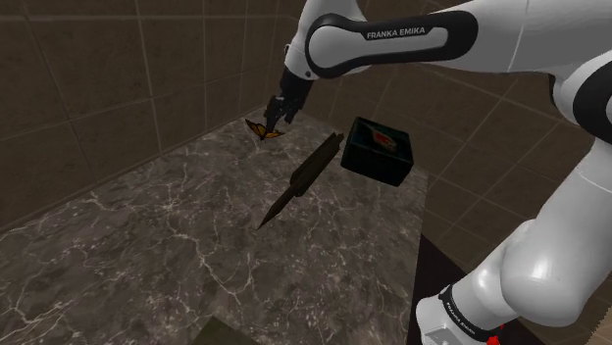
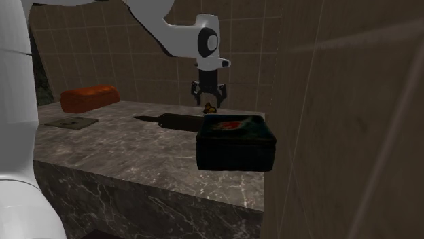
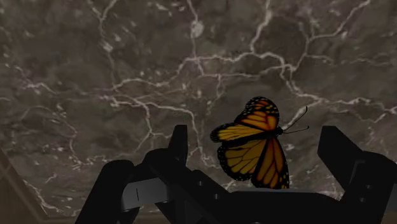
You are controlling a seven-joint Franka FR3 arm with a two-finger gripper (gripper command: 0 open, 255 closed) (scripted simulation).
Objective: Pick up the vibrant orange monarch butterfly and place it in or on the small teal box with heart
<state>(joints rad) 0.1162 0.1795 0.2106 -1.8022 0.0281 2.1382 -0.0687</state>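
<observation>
- First, at the shoulder view's left, the orange-and-black butterfly [image 1: 259, 127] was at the far edge of the dark marble counter [image 1: 167, 245], close to the tiled wall.
- Just beside it hung the black gripper [image 1: 276, 123], its fingers [image 3: 179, 141] spread wide. In the wrist view the butterfly sat between them, touched by neither. Its antennae aimed at one finger and its wings fanned toward the other, so its long axis ran across the gap.
- Next lay a long dark pointed tool [image 1: 302, 180], tip toward the camera.
- Rightmost stood the dark teal box [image 1: 378, 149], a red mark on its lid.
</observation>
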